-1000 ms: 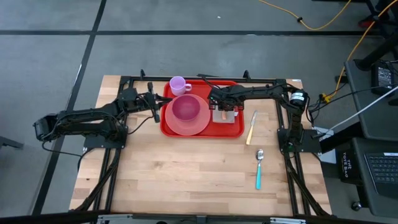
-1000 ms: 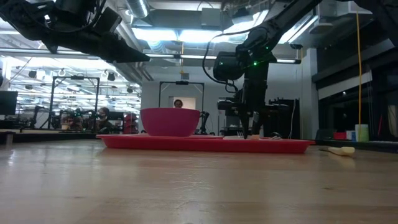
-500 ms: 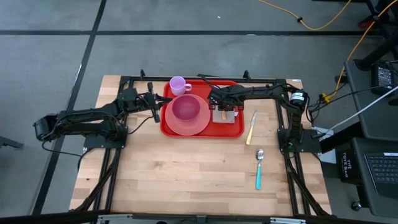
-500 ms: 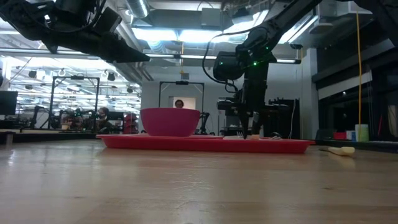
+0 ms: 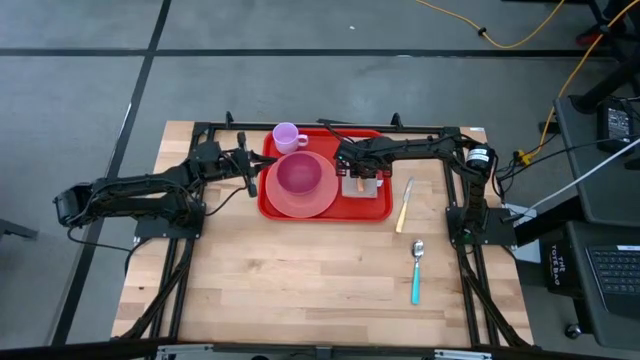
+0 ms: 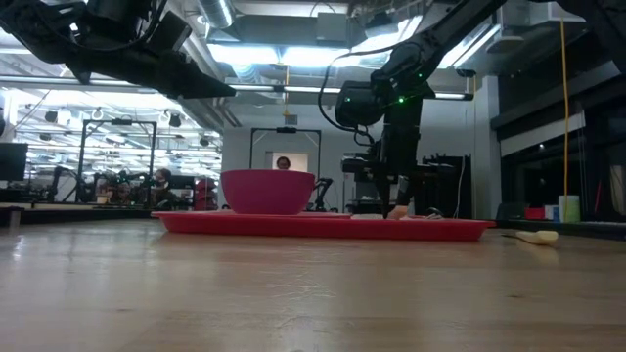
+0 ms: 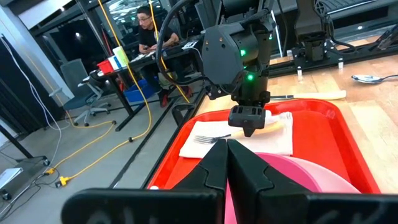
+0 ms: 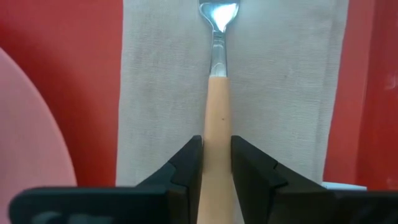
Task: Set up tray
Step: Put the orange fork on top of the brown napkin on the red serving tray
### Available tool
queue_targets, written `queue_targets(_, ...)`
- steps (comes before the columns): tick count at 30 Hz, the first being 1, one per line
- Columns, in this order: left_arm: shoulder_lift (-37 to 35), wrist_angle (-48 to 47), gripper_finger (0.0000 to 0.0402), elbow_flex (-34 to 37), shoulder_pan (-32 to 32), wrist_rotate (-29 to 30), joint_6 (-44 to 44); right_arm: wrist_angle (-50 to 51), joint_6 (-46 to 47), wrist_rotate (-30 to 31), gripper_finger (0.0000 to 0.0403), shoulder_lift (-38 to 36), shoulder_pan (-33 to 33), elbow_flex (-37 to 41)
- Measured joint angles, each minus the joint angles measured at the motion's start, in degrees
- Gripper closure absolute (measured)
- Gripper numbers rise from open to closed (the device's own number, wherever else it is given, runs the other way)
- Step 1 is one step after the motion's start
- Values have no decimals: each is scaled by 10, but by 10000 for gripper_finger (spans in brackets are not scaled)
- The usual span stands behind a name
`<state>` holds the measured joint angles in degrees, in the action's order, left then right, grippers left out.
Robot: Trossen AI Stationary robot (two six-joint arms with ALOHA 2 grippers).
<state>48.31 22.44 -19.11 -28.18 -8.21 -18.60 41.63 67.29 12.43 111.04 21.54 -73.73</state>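
Note:
The red tray (image 5: 375, 207) lies at the table's far middle. It carries a salmon plate (image 5: 300, 202) with a magenta bowl (image 5: 298, 175), a pink cup (image 5: 287, 135) and a white napkin (image 8: 155, 93). A fork (image 8: 216, 118) with a peach handle lies on the napkin. My right gripper (image 5: 360, 182) stands over the napkin, pointing down, part open around the fork's handle. My left gripper (image 5: 258, 164) hovers shut just left of the tray, holding nothing; its fingers meet in the left wrist view (image 7: 227, 152). My right gripper (image 8: 216, 146) has the fork's peach handle (image 8: 216, 134) between its two fingers (image 8: 189, 162), which come from above and stand one on each side of it. The fork's metal head (image 8: 217, 12) rests on the napkin.
A cream-handled knife (image 5: 404, 207) lies on the wood just right of the tray. A teal-handled spoon (image 5: 417, 272) lies nearer the table's near right. The near half of the table is bare wood. People and desks show in the room beyond.
In the low view my right gripper's fingertips have parted a little, and a bit of the peach handle now shows beneath them. Nothing else has moved.

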Motion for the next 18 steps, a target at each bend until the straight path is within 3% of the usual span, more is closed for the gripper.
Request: queue_targets(18,0,0,397,0,0,0,0,0,0,-1,315,0,0,0)
